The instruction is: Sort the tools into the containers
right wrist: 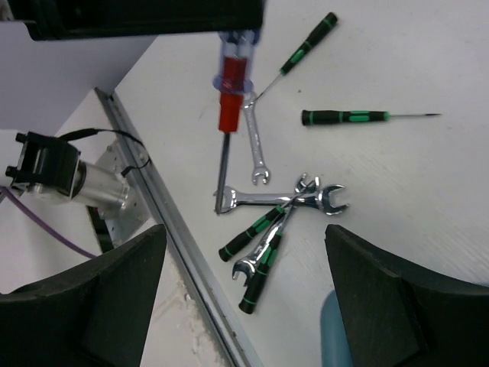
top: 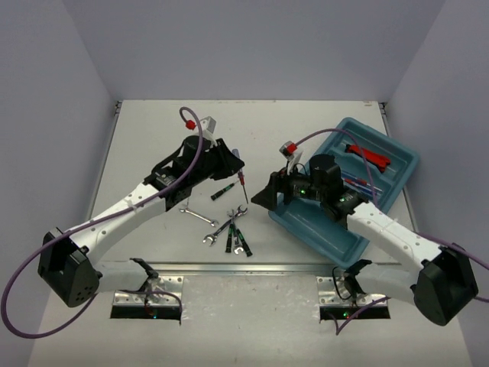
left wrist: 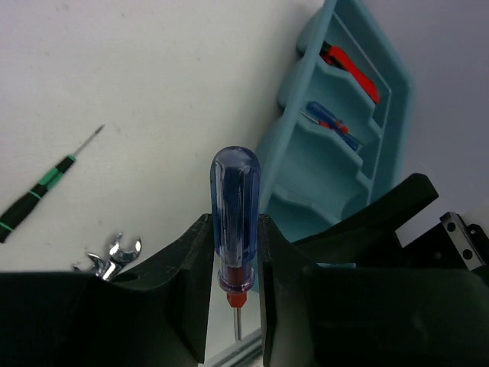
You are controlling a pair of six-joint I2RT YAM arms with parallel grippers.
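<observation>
One large teal-blue plastic tray (top: 325,235) with long parallel compartments lies on the right half of the white table (top: 153,130) in the top view. It holds a red-handled tool (top: 372,156) in a far compartment and blue-handled screwdrivers (top: 357,183) in the next one. The left gripper (top: 229,162) hangs over the middle of the table, clamped on a translucent blue-handled screwdriver (top: 242,174) with a red collar, its shaft pointing down. The right gripper (top: 263,199) sits just beside the tray's left rim. Small silver open-end wrenches (top: 200,217) and thin black-and-green screwdrivers (top: 222,192) lie loose near the metal front rail (top: 244,269).

From the left wrist, two black fingers (left wrist: 191,275) press on either side of the blue handle, which stands upright in the frame with its metal tip down. The tray rises at the right, with the red tool and one blue screwdriver lying in separate compartments. One green-banded screwdriver and some wrench heads lie on the table at the left.

From the right wrist, the right gripper's fingers (right wrist: 84,306) stand wide apart with nothing between them. Beyond them the held screwdriver hangs over the table. Below it, two wrenches and two screwdrivers lie crossed in a heap, and a third wrench and two more screwdrivers lie apart.
</observation>
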